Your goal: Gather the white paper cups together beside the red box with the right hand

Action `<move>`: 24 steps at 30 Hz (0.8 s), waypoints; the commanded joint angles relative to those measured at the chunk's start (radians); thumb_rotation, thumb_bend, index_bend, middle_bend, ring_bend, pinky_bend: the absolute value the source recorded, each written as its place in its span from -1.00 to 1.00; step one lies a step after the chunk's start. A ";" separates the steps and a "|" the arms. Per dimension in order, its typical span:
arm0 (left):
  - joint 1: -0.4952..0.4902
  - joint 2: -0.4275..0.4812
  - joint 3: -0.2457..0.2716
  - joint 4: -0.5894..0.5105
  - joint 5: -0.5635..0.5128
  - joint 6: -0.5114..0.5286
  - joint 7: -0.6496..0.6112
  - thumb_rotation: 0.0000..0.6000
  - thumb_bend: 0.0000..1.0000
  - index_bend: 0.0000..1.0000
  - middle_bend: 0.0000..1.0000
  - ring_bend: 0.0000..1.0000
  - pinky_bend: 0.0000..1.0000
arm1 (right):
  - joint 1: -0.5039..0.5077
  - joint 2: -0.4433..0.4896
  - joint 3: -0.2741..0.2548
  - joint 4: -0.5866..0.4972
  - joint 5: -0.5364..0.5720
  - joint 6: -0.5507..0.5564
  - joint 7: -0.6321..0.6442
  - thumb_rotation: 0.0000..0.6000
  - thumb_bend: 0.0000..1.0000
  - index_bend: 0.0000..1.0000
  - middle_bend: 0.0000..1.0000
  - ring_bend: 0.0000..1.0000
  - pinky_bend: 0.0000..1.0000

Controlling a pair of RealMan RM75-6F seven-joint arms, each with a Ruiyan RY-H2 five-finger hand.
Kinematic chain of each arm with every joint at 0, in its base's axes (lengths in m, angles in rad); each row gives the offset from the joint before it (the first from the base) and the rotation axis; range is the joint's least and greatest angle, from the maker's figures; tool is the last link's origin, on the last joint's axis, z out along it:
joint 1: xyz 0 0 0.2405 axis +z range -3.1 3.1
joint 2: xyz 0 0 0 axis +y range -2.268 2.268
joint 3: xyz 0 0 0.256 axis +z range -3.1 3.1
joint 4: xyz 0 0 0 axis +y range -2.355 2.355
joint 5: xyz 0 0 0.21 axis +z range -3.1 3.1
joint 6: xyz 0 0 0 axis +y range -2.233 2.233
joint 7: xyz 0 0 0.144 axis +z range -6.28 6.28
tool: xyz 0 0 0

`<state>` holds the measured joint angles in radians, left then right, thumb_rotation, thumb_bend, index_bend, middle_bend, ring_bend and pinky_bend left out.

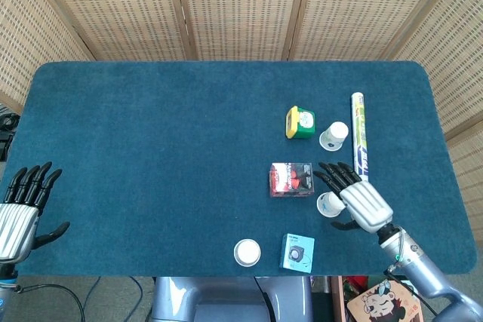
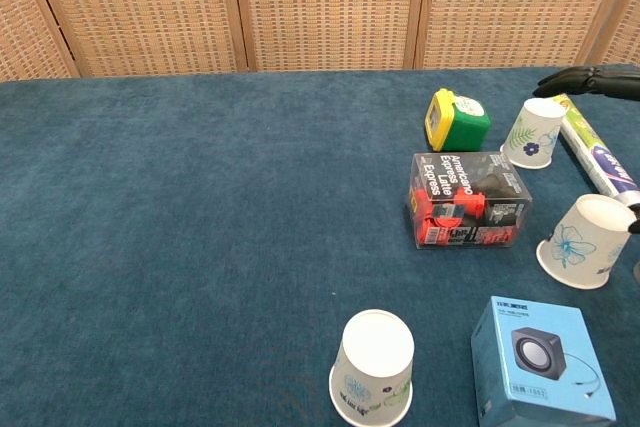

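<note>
Three white paper cups stand on the blue table. One cup point(image 1: 333, 136) point(image 2: 533, 133) is right of the green box. A second cup point(image 1: 328, 204) point(image 2: 588, 240) is just right of the red box point(image 1: 291, 179) point(image 2: 467, 200). The third cup point(image 1: 247, 252) point(image 2: 373, 367) stands upside down near the front edge. My right hand point(image 1: 356, 197) hovers with fingers spread over the second cup, holding nothing; its fingertips point(image 2: 588, 80) show at the chest view's right edge. My left hand point(image 1: 21, 213) rests open at the far left.
A green and yellow box point(image 1: 299, 122) sits behind the red box. A long tube point(image 1: 360, 137) lies at the right. A light blue speaker box point(image 1: 297, 252) is beside the front cup. Wicker screens stand behind the table.
</note>
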<state>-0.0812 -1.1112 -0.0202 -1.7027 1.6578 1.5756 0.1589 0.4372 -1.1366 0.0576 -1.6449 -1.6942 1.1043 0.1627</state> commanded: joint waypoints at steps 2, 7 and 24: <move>-0.001 0.000 -0.001 0.000 -0.002 -0.001 0.000 1.00 -0.64 -1.00 -1.00 -1.00 -1.00 | 0.064 0.016 -0.037 -0.033 -0.069 -0.044 0.155 1.00 -0.76 -0.80 -1.00 -1.00 -1.00; -0.001 -0.001 -0.001 0.001 -0.002 -0.001 -0.001 1.00 -0.64 -1.00 -1.00 -1.00 -1.00 | 0.100 0.031 -0.057 -0.055 -0.091 -0.073 0.197 1.00 -0.76 -0.72 -1.00 -1.00 -1.00; 0.002 0.000 0.001 0.000 0.005 0.008 -0.001 1.00 -0.64 -1.00 -1.00 -1.00 -1.00 | 0.170 0.014 -0.073 -0.161 -0.108 -0.111 0.193 1.00 -0.76 -0.62 -1.00 -1.00 -1.00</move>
<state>-0.0796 -1.1116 -0.0187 -1.7031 1.6626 1.5831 0.1579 0.6052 -1.1196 -0.0138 -1.8035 -1.8014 0.9950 0.3560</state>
